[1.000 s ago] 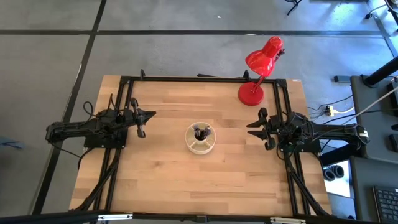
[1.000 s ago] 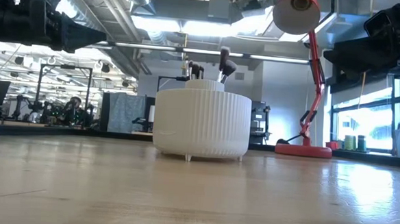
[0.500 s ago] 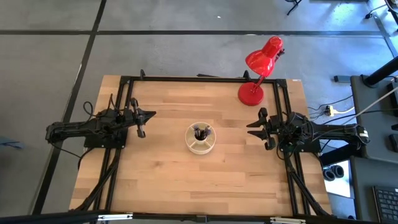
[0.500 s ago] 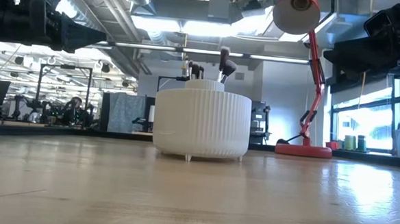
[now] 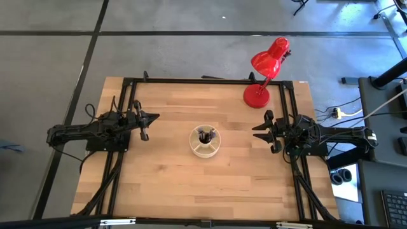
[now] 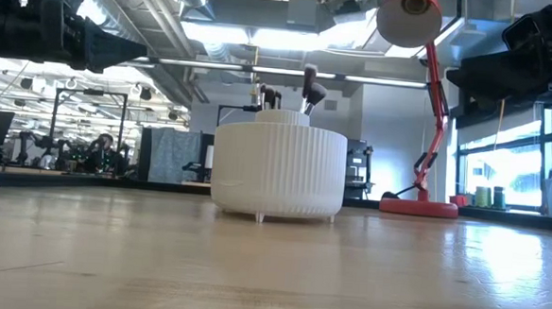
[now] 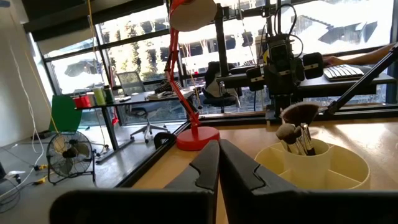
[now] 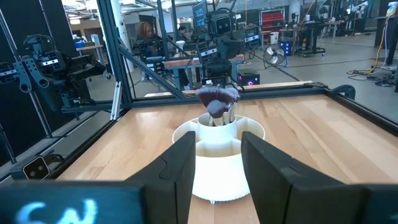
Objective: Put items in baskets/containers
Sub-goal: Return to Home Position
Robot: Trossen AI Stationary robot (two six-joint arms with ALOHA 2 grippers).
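The cream round cup [image 5: 205, 141] stands on its small feet at the table's middle, ribbed wall toward the low view [image 6: 279, 171]. The makeup brushes [image 5: 205, 135] stand upright in its central compartment, heads up [image 6: 308, 88] [image 7: 297, 127] [image 8: 217, 99]. My left gripper [image 5: 152, 117] hovers left of the cup, fingers shut [image 7: 218, 163], holding nothing. My right gripper [image 5: 256, 131] hovers right of the cup, fingers open [image 8: 216, 163], empty. No brush lies on the table.
A red desk lamp [image 5: 262, 71] stands at the far right of the table, its base [image 5: 256, 96] beyond my right gripper. A black frame [image 5: 210, 81] runs along the far edge and both sides. Bare wood [image 5: 203, 184] lies near the cup.
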